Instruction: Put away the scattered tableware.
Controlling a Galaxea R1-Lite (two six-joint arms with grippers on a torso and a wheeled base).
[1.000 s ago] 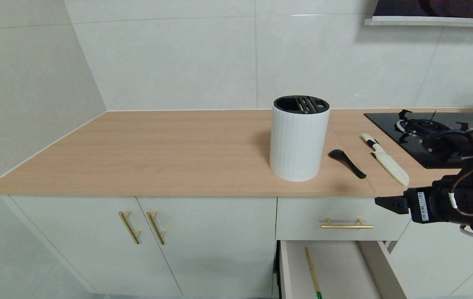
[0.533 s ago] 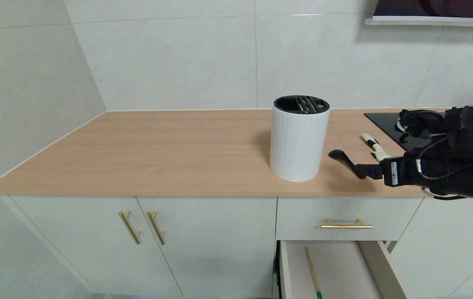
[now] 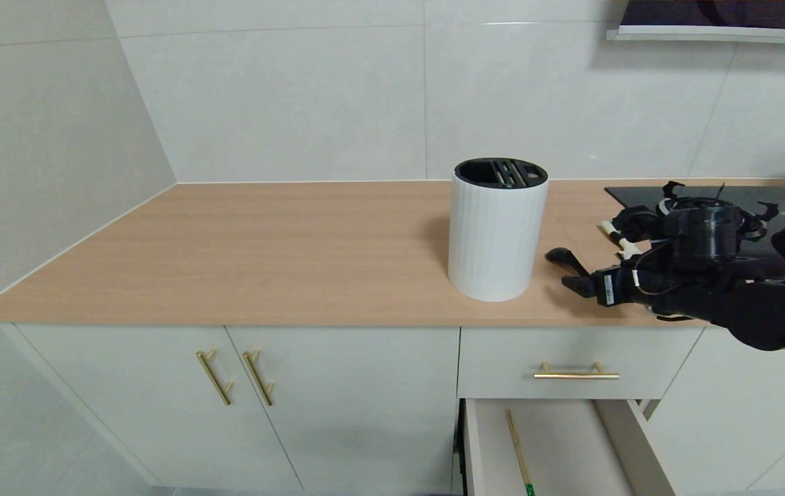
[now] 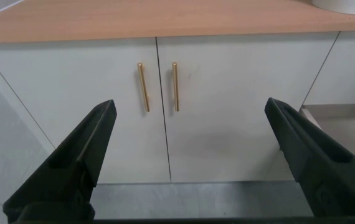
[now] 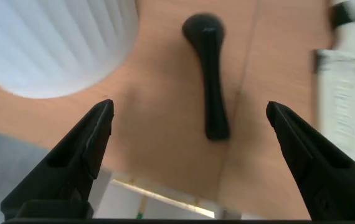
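The left gripper [image 4: 189,163] hangs low and to the left of the white holder [image 3: 497,234]. Its fingers are spread wide with nothing between them, and they face two cabinet doors [image 4: 159,118] with slim gold handles under the wooden counter [image 3: 262,248].

The holder is a tall ribbed white cylinder with a black slotted top. It stands upright on the counter, toward the front edge.

Just to the right of the holder lies the black spoon [image 3: 560,257], flat on the wood. It is small, matte and all one colour, with a rounded bowl and a short straight handle. The bowl is at the end farther from the counter's front edge, and the handle runs back toward that edge and away from the holder.

The right gripper [image 3: 575,284] sits over the handle end of the spoon, low above the counter and to the right of the holder's base. It is released, fingers wide apart and gripping nothing. In the right wrist view the spoon [image 5: 207,74] lies in the gap between the two fingers and apart from both, with the holder [image 5: 59,43] beside it.

Farther right of the holder is a knife [image 3: 617,236], partly hidden behind the arm, and beyond it a black hob [image 3: 647,198].

Below and right of the holder, a drawer [image 3: 571,448] stands open with a thin pale stick [image 3: 518,446] lying inside.
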